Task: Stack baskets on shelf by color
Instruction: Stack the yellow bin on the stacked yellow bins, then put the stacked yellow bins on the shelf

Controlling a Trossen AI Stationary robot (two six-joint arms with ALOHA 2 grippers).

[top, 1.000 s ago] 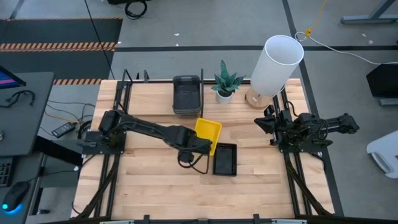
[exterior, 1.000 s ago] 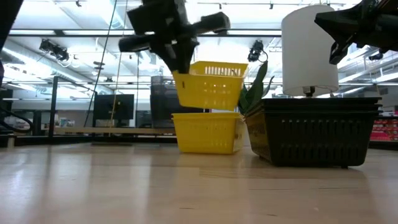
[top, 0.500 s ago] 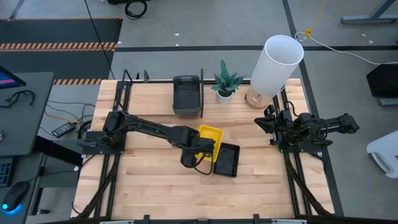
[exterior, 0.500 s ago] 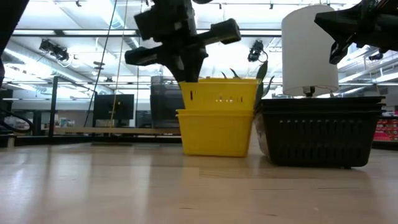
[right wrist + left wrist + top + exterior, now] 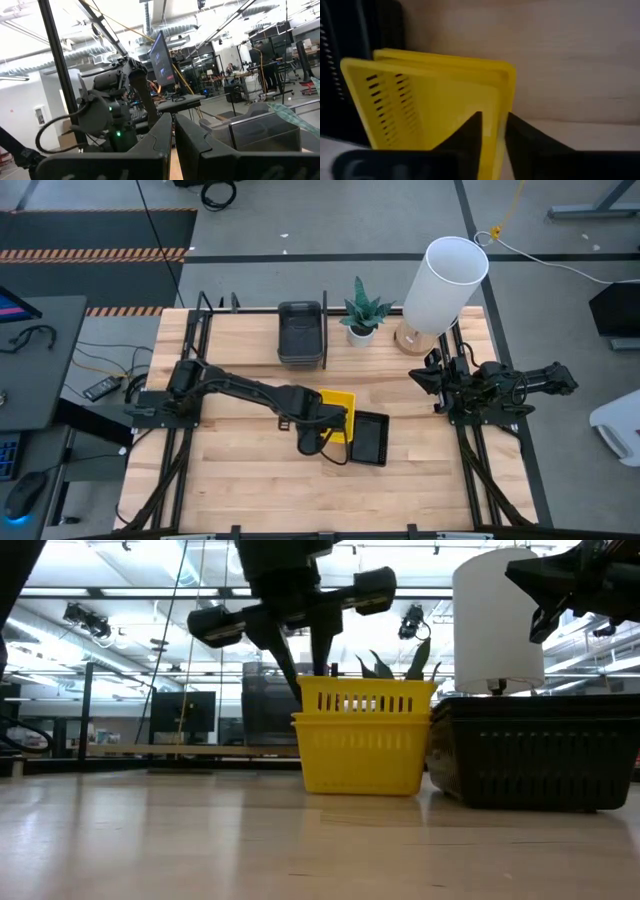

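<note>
Two yellow baskets (image 5: 365,735) sit nested, the upper one (image 5: 338,410) inside the lower, whose base rests on the table. My left gripper (image 5: 322,420) stands over their left end, opening on the upper basket (image 5: 435,105). A black slatted basket (image 5: 369,437) lies right beside them on the table. A stack of dark grey baskets (image 5: 300,332) stands on the shelf (image 5: 325,330) at the far edge. My right gripper (image 5: 173,131) is shut and waits by the table's right edge (image 5: 440,385). My left gripper straddles the upper yellow basket's end wall (image 5: 502,100), one finger (image 5: 470,132) inside the basket and one (image 5: 527,140) outside. The fingers come from above, pointing down (image 5: 305,665). The basket sits level, nested in the lower yellow basket.
A potted plant in a white pot (image 5: 361,312) and a large white cylinder lamp (image 5: 441,283) stand at the far edge, right of the shelf. Bare wood spreads over the near half of the table (image 5: 260,480).
My left gripper has moved down and toward the near edge with the yellow basket. That basket, held tilted above the other yellow one a second ago, now sits level inside it. The lower yellow basket and the black basket have slid slightly to the right.
</note>
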